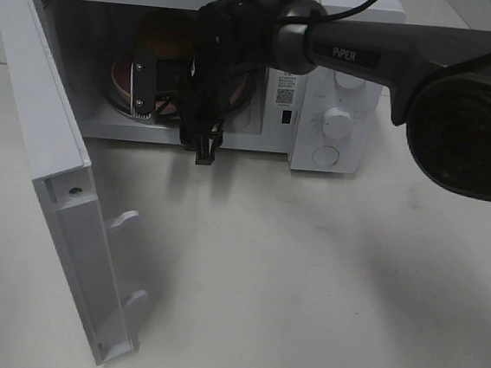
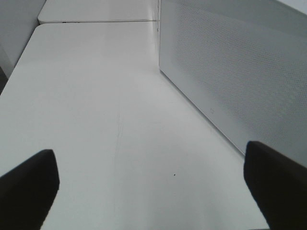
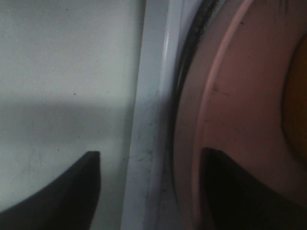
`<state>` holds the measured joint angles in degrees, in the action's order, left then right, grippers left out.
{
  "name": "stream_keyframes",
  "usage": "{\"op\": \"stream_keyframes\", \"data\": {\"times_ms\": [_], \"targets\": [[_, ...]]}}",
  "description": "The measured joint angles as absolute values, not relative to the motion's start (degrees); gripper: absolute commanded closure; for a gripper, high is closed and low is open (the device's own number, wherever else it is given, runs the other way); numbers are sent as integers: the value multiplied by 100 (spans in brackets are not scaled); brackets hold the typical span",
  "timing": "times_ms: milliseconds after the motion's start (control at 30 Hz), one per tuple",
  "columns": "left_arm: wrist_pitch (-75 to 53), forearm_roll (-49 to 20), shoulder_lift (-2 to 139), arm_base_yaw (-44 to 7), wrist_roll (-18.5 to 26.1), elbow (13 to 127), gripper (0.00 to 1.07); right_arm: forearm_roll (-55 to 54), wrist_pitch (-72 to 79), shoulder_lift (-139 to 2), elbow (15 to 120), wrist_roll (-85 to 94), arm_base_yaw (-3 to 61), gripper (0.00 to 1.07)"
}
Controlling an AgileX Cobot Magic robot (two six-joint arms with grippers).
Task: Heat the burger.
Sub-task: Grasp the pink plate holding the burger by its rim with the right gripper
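Seen inside the open microwave (image 1: 342, 80), at eleven o'clock in the high view: the burger (image 1: 166, 33), on the pink plate (image 1: 121, 76). Right hand (image 3: 148, 163) spread, fingers (image 3: 230, 191) astride the plate's rim. Left hand (image 2: 151, 187) spread wide over the bench (image 2: 96, 96), beside the microwave's wall.

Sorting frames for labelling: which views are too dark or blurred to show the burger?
Exterior high: cavity shadowed, the arm covers most, burger dim. Right wrist: very close and soft, pink plate blurred, burger only an orange sliver. Left wrist: evenly lit, fairly sharp, no burger.
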<state>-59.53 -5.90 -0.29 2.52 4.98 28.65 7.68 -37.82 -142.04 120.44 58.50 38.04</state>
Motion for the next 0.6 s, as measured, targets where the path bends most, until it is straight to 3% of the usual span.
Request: {"op": "stream_keyframes", "data": {"times_ms": [33, 67, 100, 133, 167, 600], "targets": [[-5953, -590, -29, 252, 498, 2865, 6, 768, -3782, -14204, 12044, 5850, 3804, 66], [-5953, -590, -29, 252, 498, 2865, 6, 773, -3713, -14221, 12055, 5861, 3804, 85], [-5953, -590, -29, 252, 498, 2865, 6, 768, -3696, -14221, 12061, 5861, 3804, 96], [-5953, -590, -29, 252, 498, 2865, 6, 768, -3696, -14221, 12061, 5861, 3804, 96], [-5953, -590, -29, 252, 498, 2865, 6, 768, -3615, -14209, 12066, 5861, 3804, 107], [-5953, -590, -29, 252, 498, 2865, 6, 802, -3684, -14152, 12084, 6050, 3810, 107]]}}
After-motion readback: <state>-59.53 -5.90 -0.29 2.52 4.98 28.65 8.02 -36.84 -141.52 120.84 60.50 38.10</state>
